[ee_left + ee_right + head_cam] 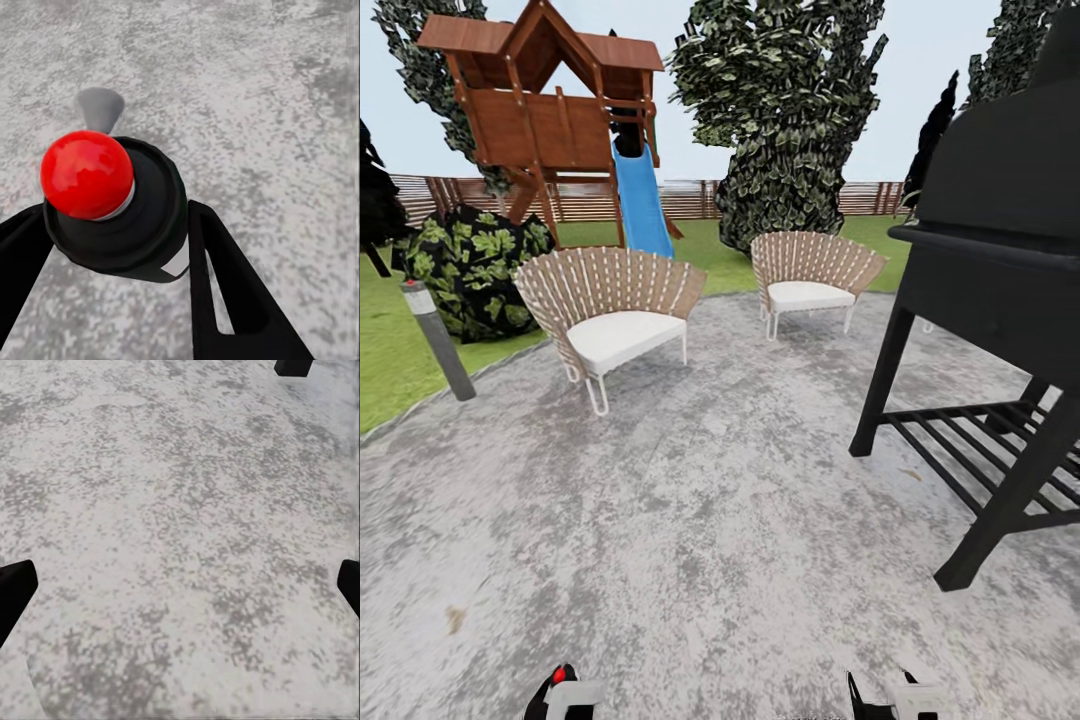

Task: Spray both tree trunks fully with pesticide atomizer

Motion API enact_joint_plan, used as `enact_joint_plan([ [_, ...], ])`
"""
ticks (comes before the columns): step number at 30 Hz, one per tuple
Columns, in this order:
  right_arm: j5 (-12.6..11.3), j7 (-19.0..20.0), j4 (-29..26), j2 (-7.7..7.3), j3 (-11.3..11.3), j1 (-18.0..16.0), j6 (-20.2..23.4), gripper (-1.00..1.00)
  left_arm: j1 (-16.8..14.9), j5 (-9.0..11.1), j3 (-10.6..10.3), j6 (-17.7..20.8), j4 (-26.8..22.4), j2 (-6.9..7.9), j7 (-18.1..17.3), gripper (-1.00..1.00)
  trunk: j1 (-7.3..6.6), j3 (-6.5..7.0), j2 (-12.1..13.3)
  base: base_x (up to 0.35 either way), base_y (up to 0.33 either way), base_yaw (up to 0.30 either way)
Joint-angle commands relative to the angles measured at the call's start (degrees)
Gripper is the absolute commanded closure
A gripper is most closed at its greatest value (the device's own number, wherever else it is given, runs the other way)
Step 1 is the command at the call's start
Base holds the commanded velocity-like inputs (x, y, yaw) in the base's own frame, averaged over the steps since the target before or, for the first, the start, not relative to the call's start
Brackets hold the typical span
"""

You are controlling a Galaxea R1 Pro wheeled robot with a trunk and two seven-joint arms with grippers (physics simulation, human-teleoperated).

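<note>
Sprayer (112, 206) clamped upright between left gripper (120, 247) jaws, red knob up. Right gripper (180, 585) jaws apart, empty, over stone patio (690, 500). Lawn (390, 350) lies ahead-left; target trunks unidentified.

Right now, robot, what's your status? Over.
Left gripper shut on atomizer. Right gripper open, empty. On stone patio; grill right, chairs ahead.

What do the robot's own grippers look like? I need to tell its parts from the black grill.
The left gripper has flat, matte black fingers tapering toward the tips, one with a narrow slot cut through it. The right gripper shows matching black fingertips at the frame edges. In the head view, black fingers sit on white wrist housings. No cables or markings are visible.
</note>
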Motion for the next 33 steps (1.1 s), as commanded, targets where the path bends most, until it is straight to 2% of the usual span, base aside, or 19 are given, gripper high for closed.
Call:
enact_joint_plan([
  [1, 0.0, 0.0, 0.0, 0.0, 0.0, 0.0, 0.0, -1.0, 0.0, -0.01, 0.0, 0.0, -0.01, 0.02, 0.0, 1.0, 0.0, 0.0, 0.0, -0.001, 0.001, -0.261],
  [11, 0.0, 0.0, 0.0, 0.0, 0.0, 0.0, 0.0, -1.0, 0.08, -0.01, -0.01, 0.0, -0.01, 0.02, 0.0, 1.0, 0.0, 0.0, 0.0, 0.0, 0.0, -0.262],
  [25, 0.0, 0.0, -0.01, 0.0, 0.0, 0.0, 0.0, -1.0, 0.08, -0.01, -0.02, 0.0, -0.01, -0.03, 0.0, 1.0, -3.08, 2.51, 5.61, 0.0, 0.0, -0.262],
  [33, 0.0, 0.0, 0.0, 0.0, 0.0, 0.0, 0.0, -1.0, 0.08, 0.06, -0.02, 0.0, -0.01, -0.01, 0.0, 1.0, -3.08, 2.51, 5.61, 0.0, 0.0, -0.262],
])
